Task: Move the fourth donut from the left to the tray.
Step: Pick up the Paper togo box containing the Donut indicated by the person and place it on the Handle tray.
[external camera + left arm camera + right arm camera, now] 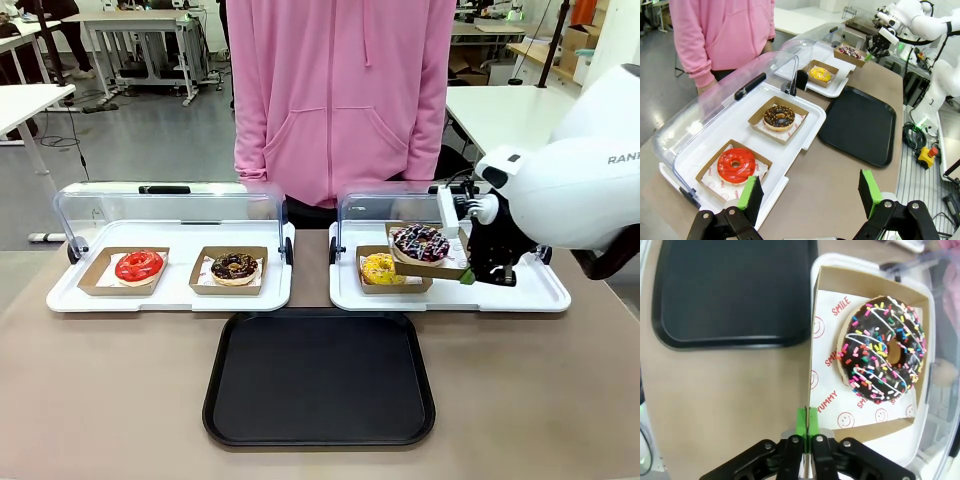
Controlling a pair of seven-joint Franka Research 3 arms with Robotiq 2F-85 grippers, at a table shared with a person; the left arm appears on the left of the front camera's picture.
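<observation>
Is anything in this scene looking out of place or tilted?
Yes. The fourth donut in its cardboard holder hangs tilted above the right white tray, overlapping the yellow donut, pinched at the holder's edge by the right gripper.

The white right arm comes in from the right, its wrist bent down, its black right gripper with green pads (467, 276) clamped tight, pads (807, 421) pressed together on a thin cardboard edge. The black left gripper with green pads (810, 195) is held high, jaws spread wide with nothing between them
</observation>
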